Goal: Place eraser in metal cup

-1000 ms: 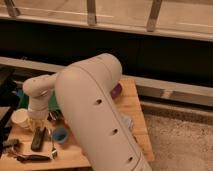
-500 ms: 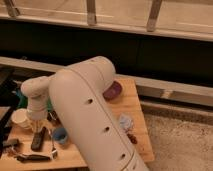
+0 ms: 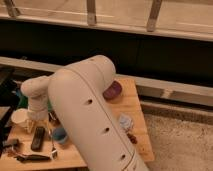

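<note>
Arm (image 3: 95, 120): it is blocking your view of the middle of the wooden table (image 3: 136, 107) and is running out of the near edge.
Eraser (image 3: 37, 139): it is lying flat at near left, just left of the blue cup (image 3: 59, 134).
Gripper (image 3: 38, 124): it is hanging just beyond the eraser; it is partly open.
Metal cup: you cannot make it out.
Room: a speckled floor (image 3: 180, 140) is showing at right, and a dark wall (image 3: 125, 47) is standing beyond.

Arm (image 3: 92, 117): bulky cream-white rounded shell, small dark holes along side; pincer (image 3: 38, 124) lower left, beneath white wrist (image 3: 36, 95).
</note>
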Robot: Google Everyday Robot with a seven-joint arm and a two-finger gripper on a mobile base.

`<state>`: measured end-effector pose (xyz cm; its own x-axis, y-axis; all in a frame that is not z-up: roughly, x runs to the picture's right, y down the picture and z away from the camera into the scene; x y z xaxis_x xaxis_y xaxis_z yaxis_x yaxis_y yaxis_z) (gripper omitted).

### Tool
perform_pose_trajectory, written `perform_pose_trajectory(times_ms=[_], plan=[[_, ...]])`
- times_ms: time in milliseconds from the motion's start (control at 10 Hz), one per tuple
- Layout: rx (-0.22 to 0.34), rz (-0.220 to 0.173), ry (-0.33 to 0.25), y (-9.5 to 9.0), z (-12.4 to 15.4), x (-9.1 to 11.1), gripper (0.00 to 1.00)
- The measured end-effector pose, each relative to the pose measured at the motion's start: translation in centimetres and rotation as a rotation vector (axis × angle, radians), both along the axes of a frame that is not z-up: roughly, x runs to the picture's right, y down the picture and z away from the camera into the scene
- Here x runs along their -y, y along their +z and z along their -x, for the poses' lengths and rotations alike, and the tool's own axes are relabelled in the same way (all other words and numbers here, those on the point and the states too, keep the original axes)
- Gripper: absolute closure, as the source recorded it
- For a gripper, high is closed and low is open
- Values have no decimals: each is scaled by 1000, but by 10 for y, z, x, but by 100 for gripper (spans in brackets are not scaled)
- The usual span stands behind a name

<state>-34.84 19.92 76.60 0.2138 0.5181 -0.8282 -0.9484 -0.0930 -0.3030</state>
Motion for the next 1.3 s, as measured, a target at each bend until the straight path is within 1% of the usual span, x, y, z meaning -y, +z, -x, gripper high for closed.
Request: perform_pose_trajectory(times_ms=[400,800,1300], plan=[[-10,10,8,9,-2,0,43],[-3,37,10,23,1,-7,43],[26,72,-6,34,19,-22,43]])
